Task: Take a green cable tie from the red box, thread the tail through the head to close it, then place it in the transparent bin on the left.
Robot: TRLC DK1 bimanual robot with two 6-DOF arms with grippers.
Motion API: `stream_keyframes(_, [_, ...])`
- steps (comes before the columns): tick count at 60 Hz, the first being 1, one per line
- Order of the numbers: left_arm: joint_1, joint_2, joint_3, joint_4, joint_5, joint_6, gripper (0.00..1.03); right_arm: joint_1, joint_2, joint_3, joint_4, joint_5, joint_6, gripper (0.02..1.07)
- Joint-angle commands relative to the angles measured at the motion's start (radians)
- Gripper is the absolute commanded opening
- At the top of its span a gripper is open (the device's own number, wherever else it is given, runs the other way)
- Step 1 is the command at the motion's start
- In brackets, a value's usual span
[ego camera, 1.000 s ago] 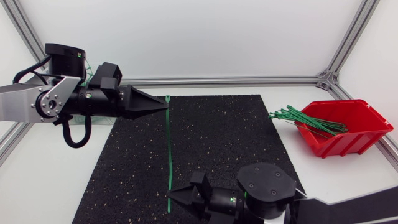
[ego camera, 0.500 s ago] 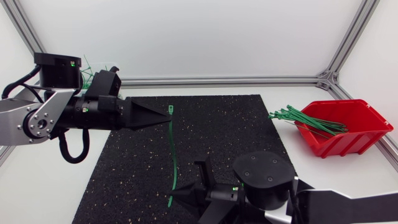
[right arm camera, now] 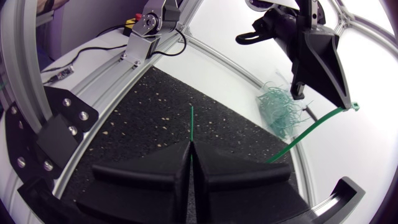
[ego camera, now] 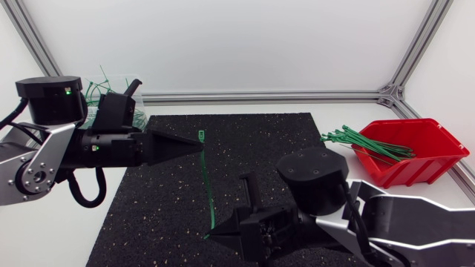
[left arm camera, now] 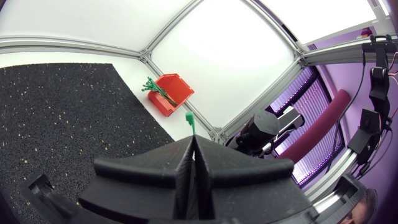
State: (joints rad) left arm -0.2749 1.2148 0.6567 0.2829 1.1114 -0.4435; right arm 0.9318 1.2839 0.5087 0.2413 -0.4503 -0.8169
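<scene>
While the left gripper [ego camera: 197, 146] was clenched on the tie [ego camera: 205, 182] just under its head, the right gripper [ego camera: 212, 237] was pinched shut on the same tie near the tail end. The green strap ran in a slight bow between the two sets of fingertips, above the mat [ego camera: 267, 148]. In the left wrist view the wedge fingers [left arm camera: 155, 171] met flat with no gap, and only the tie's square head poked out ahead of them. In the right wrist view that gripper's fingers [right arm camera: 149, 168] were likewise pressed together. A thin length of tail stuck straight out ahead of them, and the rest of the strap curved away to one side, up to the left gripper beyond. The tail was not yet through the head, so the tie was unclosed, its two ends well apart.

Beyond the left gripper, behind its arm, stood the bin [ego camera: 113, 80], with a tangle of green ties inside. Far off to the right gripper's outer side, past the mat's edge, sat the red box [ego camera: 427, 167]. A bundle of spare ties [ego camera: 364, 142] lay in it, their ends hanging over its near rim
</scene>
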Motion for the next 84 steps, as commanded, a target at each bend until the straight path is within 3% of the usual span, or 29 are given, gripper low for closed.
stream_keyframes(1, [-0.012,-0.017,-0.028,0.019,-0.005,0.014,0.04,-0.013,-0.024,0.057,-0.066,-0.037,0.078,0.07])
stream_keyframes(32, [-0.049,-0.120,-0.095,0.024,-0.056,-0.014,0.04,-0.111,-0.072,0.298,-0.490,-0.315,0.420,0.07])
stream_keyframes(47, [-0.067,-0.233,-0.154,0.024,-0.142,-0.017,0.04,-0.102,-0.037,0.387,-0.642,-0.436,0.565,0.07])
stream_keyframes(68, [-0.139,-0.337,-0.186,0.024,-0.186,-0.015,0.04,-0.094,-0.009,0.495,-0.876,-0.553,0.660,0.07])
stream_keyframes(84, [-0.196,-0.373,-0.195,0.010,-0.242,-0.014,0.04,-0.110,-0.011,0.556,-0.991,-0.581,0.760,0.07])
